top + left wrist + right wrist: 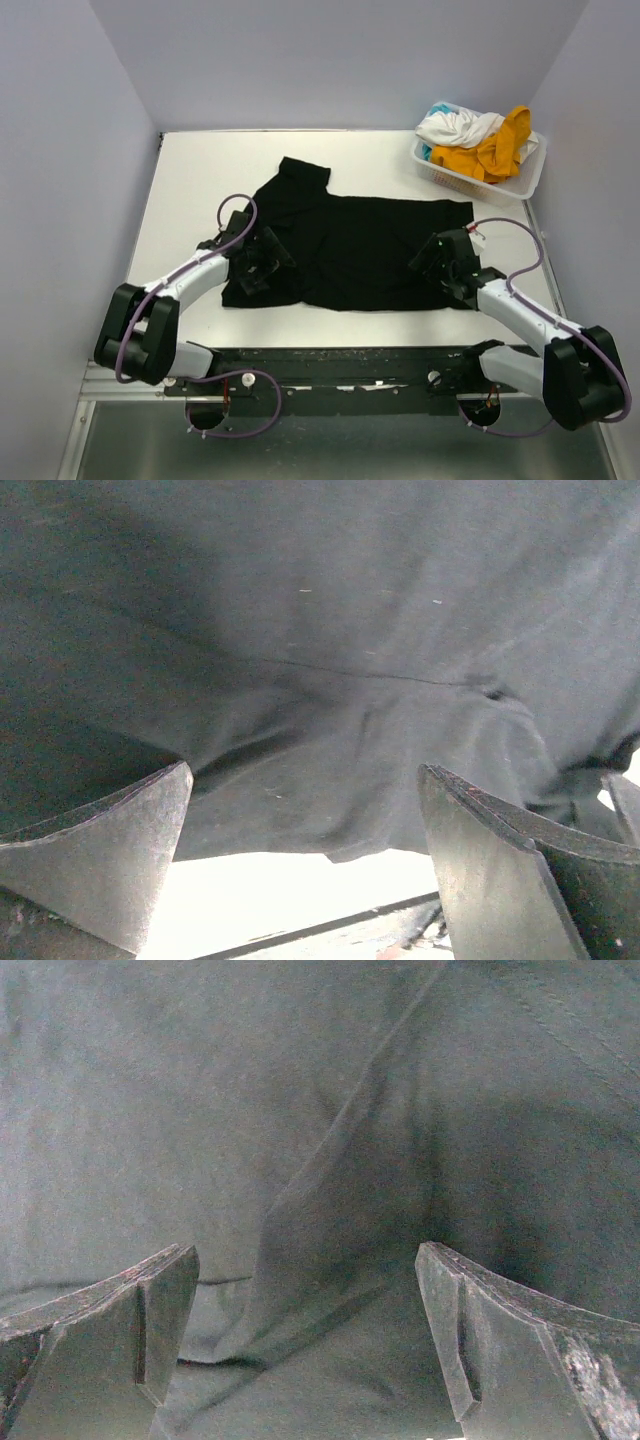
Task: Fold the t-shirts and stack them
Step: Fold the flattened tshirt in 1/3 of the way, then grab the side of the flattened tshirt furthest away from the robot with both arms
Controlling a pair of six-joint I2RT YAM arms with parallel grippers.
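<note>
The large black t-shirt (350, 245) lies spread on the white table (200, 180), with one sleeve pointing to the back left. My left gripper (258, 262) is open over the shirt's near left part; in the left wrist view black fabric (330, 680) fills the frame above the fingers (110, 850), with its edge between them. My right gripper (440, 262) is open over the shirt's near right part; in the right wrist view creased black fabric (330, 1210) lies between the spread fingers (470, 1330). White (455, 127), mustard-yellow (490, 150) and teal (428, 152) shirts lie bunched in the basket.
The white slotted plastic basket (530, 180) stands at the back right corner of the table. Grey walls close in the table on the left, back and right. A black rail (340, 365) runs along the near edge between the arm bases.
</note>
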